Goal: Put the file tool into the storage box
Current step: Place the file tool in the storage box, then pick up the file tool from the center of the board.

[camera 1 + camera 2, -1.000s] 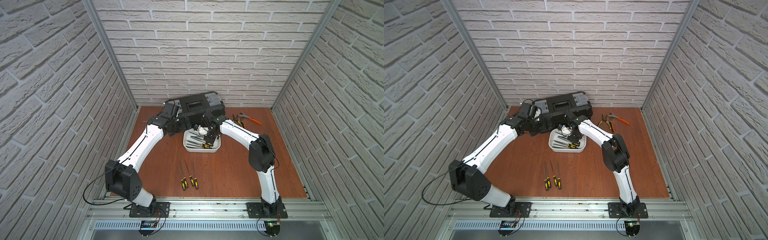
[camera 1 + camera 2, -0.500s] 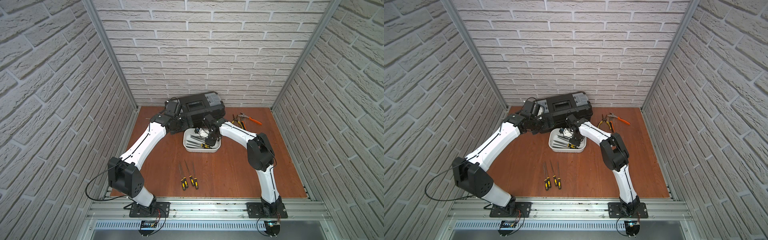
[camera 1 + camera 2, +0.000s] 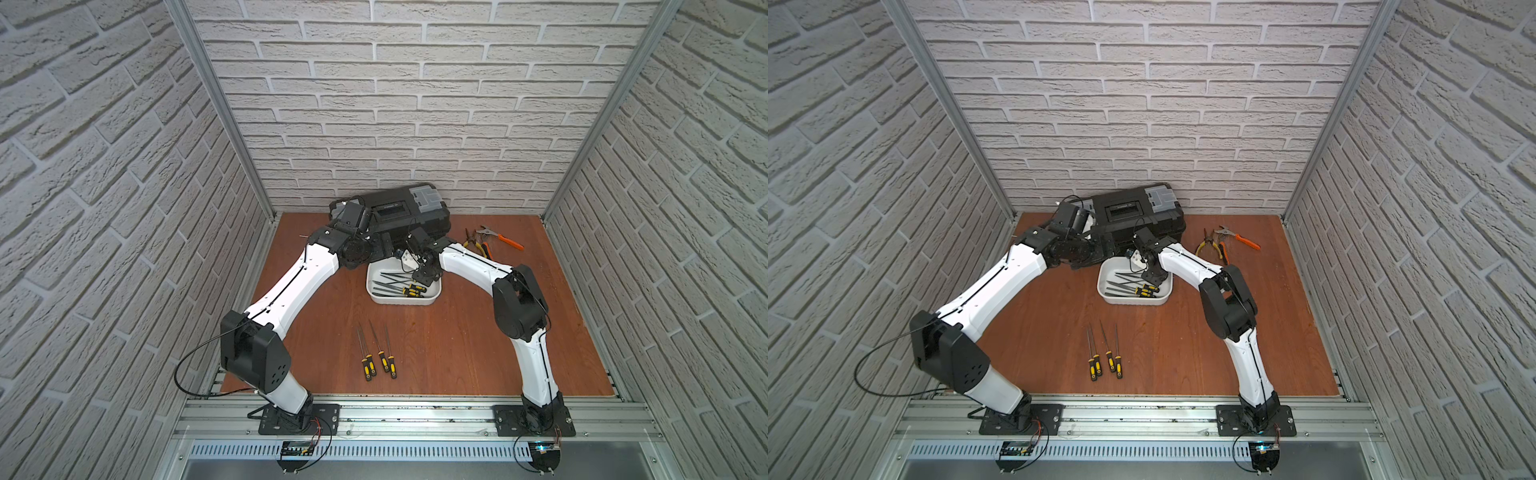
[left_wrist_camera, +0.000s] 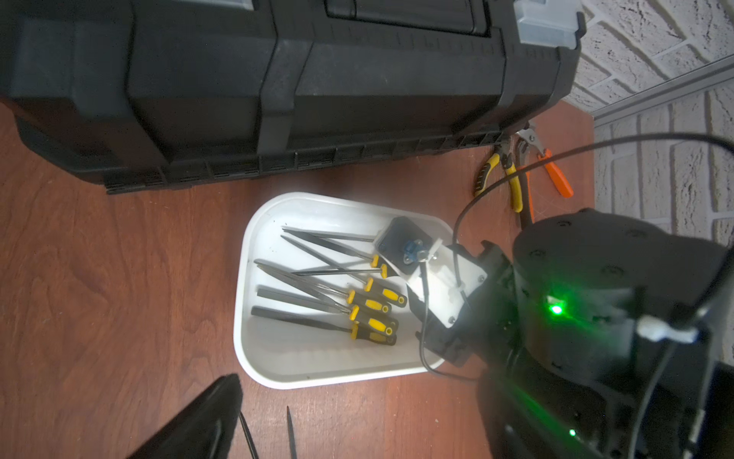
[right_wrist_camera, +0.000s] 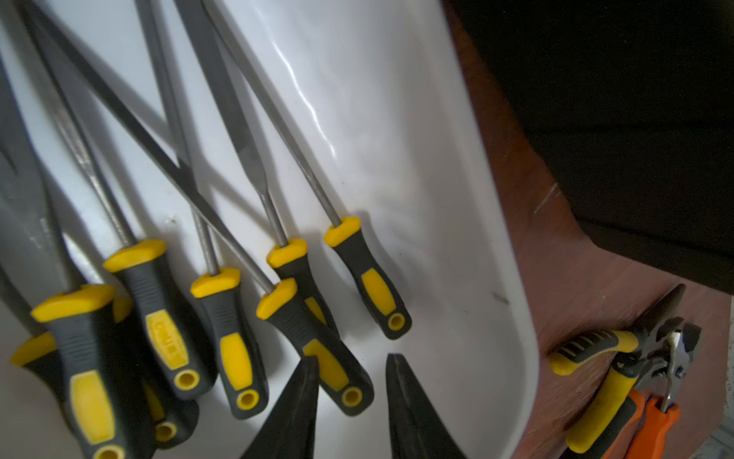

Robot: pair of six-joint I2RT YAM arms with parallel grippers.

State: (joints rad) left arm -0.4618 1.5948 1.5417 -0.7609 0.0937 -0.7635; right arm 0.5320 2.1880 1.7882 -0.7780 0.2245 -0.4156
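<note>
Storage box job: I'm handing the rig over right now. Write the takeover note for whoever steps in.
Right gripper: open, empty, over the storage box.
Left gripper: near the box's far left corner; open.
Done: several files lie in the box.
Left: four loose files lie side by side on the table, in front of the box.
</note>
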